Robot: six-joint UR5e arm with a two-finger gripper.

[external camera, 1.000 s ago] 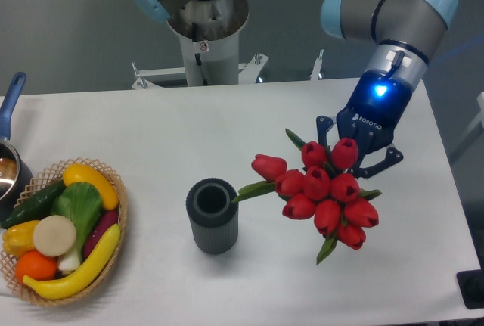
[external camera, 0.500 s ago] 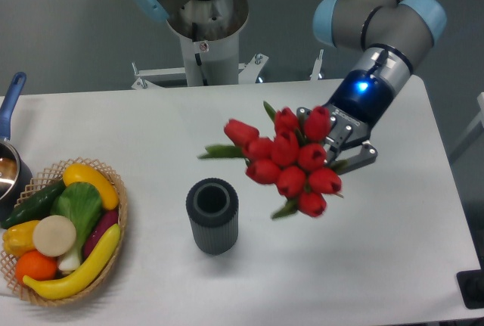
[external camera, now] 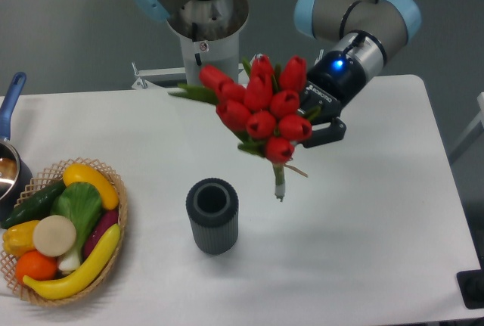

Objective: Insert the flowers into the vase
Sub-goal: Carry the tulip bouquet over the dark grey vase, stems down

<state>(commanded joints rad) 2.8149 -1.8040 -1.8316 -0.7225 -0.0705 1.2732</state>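
Note:
The flowers (external camera: 261, 108), a bunch of red tulip buds with green leaves, hang in the air above the table with the pale tied stems (external camera: 280, 181) pointing down. My gripper (external camera: 306, 123) is shut on the flowers, mostly hidden behind the buds; one dark finger (external camera: 325, 132) shows at their right. The vase (external camera: 212, 215), dark grey and ribbed, stands upright on the white table (external camera: 363, 212), mouth open and empty. The stem tips hang up and to the right of the vase mouth, apart from it.
A wicker basket (external camera: 62, 229) of produce sits at the left front edge. A pot with a blue handle (external camera: 9, 118) is at the far left. The arm's base column (external camera: 204, 20) stands behind the table. A dark object (external camera: 473, 288) is at the right front corner.
The gripper has lifted the flowers up and to the left, and turned them more upright so the stems now hang down near the vase. The vase has not moved.

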